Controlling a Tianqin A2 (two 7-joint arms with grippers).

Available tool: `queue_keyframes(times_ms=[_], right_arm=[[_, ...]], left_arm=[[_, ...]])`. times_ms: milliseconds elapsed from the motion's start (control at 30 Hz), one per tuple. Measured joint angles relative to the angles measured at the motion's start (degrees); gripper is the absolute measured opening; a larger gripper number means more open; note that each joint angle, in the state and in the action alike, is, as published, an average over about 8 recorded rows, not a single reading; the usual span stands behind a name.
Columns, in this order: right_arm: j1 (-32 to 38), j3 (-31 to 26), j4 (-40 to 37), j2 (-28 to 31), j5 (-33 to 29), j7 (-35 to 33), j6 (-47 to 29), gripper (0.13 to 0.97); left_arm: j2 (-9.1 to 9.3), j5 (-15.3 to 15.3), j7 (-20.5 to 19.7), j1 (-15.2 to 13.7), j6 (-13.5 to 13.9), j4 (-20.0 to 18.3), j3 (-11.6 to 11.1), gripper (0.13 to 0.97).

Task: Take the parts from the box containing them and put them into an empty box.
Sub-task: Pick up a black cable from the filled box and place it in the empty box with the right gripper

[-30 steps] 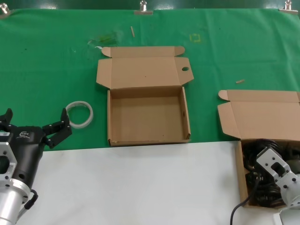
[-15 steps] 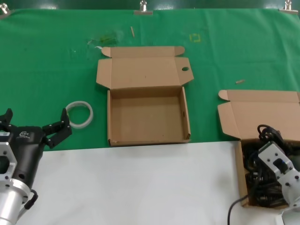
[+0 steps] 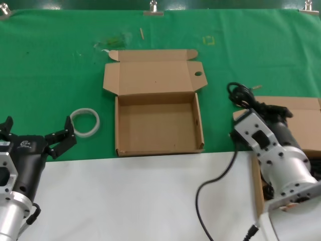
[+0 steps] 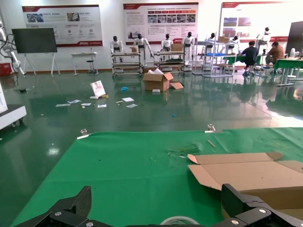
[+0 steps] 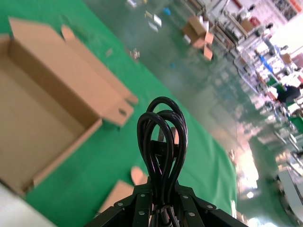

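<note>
Head view: right gripper (image 3: 244, 106) clamped on 1 black cable bundle (image 3: 239, 94), held up between holed-tab box (image 3: 158, 148), nothing inside, and plain-flap box (image 3: 259, 193), w/ cables. Left gripper (image 3: 37, 131) open, parked by white ring (image 3: 85, 122).
Right wrist view: cable loops (image 5: 162, 137) stick up from closed jaws.

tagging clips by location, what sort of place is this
Probably a robot test hall or exhibition floor. Beyond the green-covered table a wide shiny floor holds a row of humanoid robots by racks, with wall posters behind. On the table sit cardboard boxes, a packing exercise.
</note>
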Motion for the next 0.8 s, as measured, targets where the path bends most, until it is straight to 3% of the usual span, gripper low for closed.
queue_keyframes(times_ms=[167,533,800], right_arm=[[4.1,-6.7,-1.8,0.2,0.0,3.3,-0.7,0.204],[17.2,-27.1,-13.9,0.4,0.0,16.1,-6.2,0.204],[19.6,-31.3,-18.4,0.5,0.0,18.9,-6.5,0.204]], left_arm=[[0.00,0.0,0.0,0.0,0.0,0.0,0.0,0.966],[0.00,0.0,0.0,0.0,0.0,0.0,0.0,0.966],[0.00,0.0,0.0,0.0,0.0,0.0,0.0,0.966]])
